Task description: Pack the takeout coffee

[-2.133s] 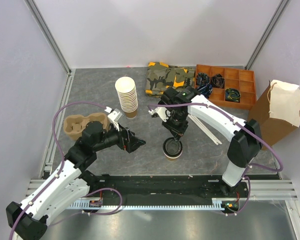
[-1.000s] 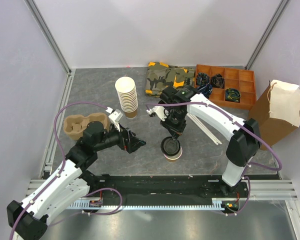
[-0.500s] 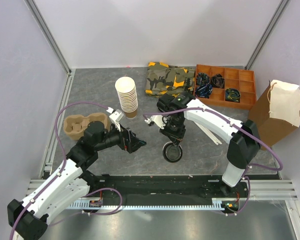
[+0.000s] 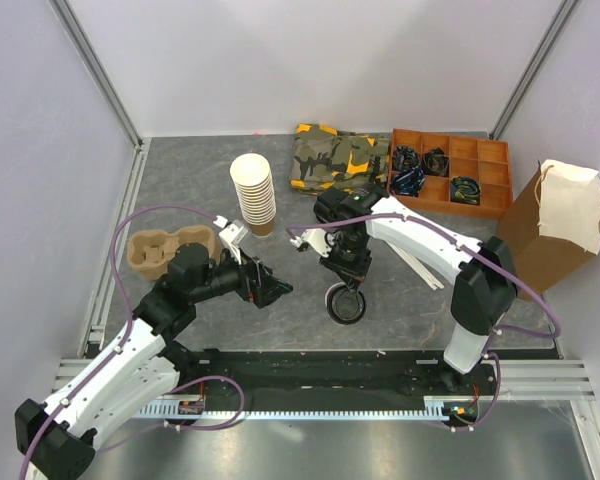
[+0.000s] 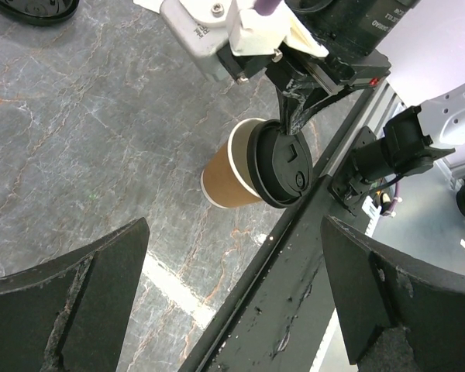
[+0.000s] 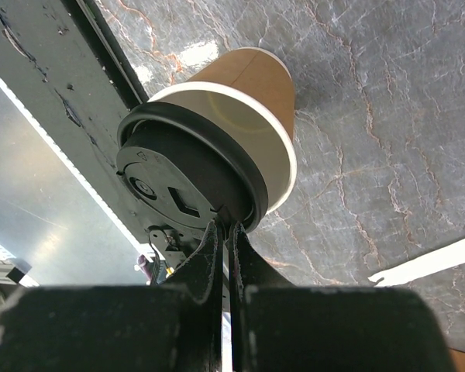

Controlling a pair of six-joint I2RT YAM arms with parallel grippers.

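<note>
The coffee cup point(image 5: 229, 170) sits on the gray table point(image 4: 180, 170), close to the black rail point(image 4: 280, 365) at the front edge. It is brown outside and creamy white inside. Its black lid point(image 5: 283, 163) is not on straight. It sits to one side of the rim, so a curved strip of the white inside shows in the right wrist view. The cup looks tipped a little toward the rail, but this may only be the camera angle.

The right gripper point(image 6: 226, 232) comes down from above. Its two fingers are pressed together on the edge of the black lid.

The left gripper point(image 4: 275, 290) is just to the left of the cup and does not touch it. Its fingers point(image 5: 70, 310) are spread wide apart and hold nothing. The cup shows between them in the left wrist view.

A second black lid point(image 5: 31, 6) lies alone on the table, far from the cup. A tall stack of paper cups point(image 4: 252, 195) stands further back. A brown cup holder point(image 4: 165, 250) lies at the left. At the back are a green and orange cloth point(image 4: 330, 155) and an orange box point(image 4: 470, 160) with many little parts. A brown paper bag point(image 4: 550, 240) stands at the right.
</note>
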